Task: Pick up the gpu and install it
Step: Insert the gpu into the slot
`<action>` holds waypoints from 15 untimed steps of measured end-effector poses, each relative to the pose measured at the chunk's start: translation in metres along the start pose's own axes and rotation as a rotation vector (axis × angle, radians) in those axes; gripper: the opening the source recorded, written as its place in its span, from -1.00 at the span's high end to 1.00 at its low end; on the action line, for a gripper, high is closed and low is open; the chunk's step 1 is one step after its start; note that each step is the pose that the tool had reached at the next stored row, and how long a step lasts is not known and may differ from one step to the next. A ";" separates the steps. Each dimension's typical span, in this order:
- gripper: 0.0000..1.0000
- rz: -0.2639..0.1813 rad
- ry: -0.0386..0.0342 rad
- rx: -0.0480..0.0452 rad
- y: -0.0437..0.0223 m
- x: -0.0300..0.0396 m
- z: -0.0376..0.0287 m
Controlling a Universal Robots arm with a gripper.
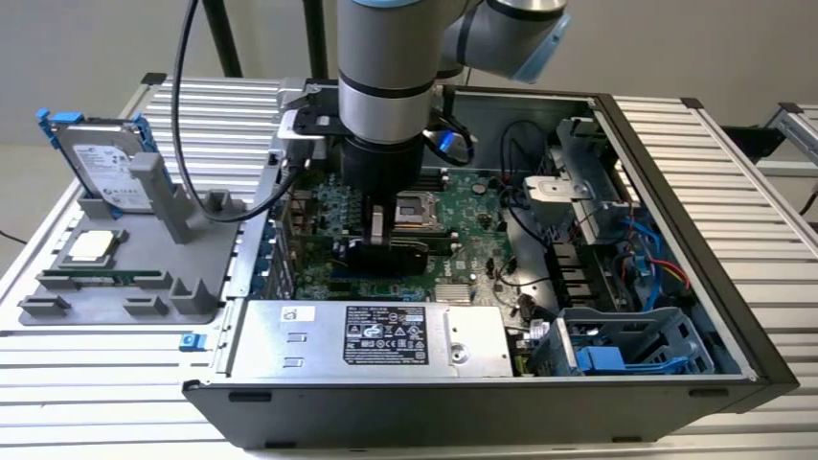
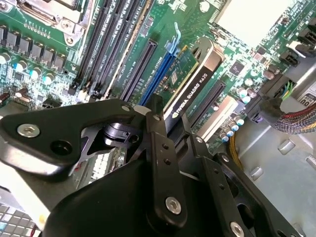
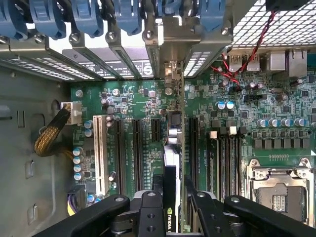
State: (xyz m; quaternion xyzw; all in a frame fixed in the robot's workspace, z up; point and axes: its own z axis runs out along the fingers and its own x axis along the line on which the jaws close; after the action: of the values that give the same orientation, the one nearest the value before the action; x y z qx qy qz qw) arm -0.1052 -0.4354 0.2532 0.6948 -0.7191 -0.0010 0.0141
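Observation:
The gpu (image 3: 172, 158) stands on edge over the motherboard (image 3: 133, 103) inside the open computer case (image 1: 691, 192). Its silver end bracket (image 3: 173, 74) meets the rear slot openings under the blue latches (image 3: 89, 15). In the second wrist view its black shroud (image 2: 193, 94) and green board (image 2: 176, 74) sit right beside a blue expansion slot (image 2: 158, 74). My gripper (image 3: 172, 190) reaches straight down from the arm and is shut on the card's upper edge, one finger (image 3: 157, 197) on each face. In the exterior view the gripper (image 1: 383, 240) holds the dark card (image 1: 398, 259) near the case's middle.
A grey fixture (image 1: 192, 230) at the exterior view's left holds a silver hard drive with blue frame (image 1: 109, 158), a processor chip (image 1: 90, 247) and a memory stick (image 1: 102, 278). Around the card lie the power supply (image 1: 371, 335), processor socket (image 3: 279, 197), drive cage (image 1: 626, 345) and loose cables (image 1: 524, 192).

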 end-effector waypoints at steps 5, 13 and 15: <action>1.00 -0.044 0.0015 0.0008 0.0010 -0.0016 -0.0001; 1.00 -0.049 0.0011 0.0012 0.0016 -0.0021 -0.0037; 1.00 -0.050 0.0012 0.0011 0.0016 -0.0020 -0.0040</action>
State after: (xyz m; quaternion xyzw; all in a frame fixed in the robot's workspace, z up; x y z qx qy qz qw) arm -0.1066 -0.4333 0.2572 0.7126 -0.7015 -0.0005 0.0141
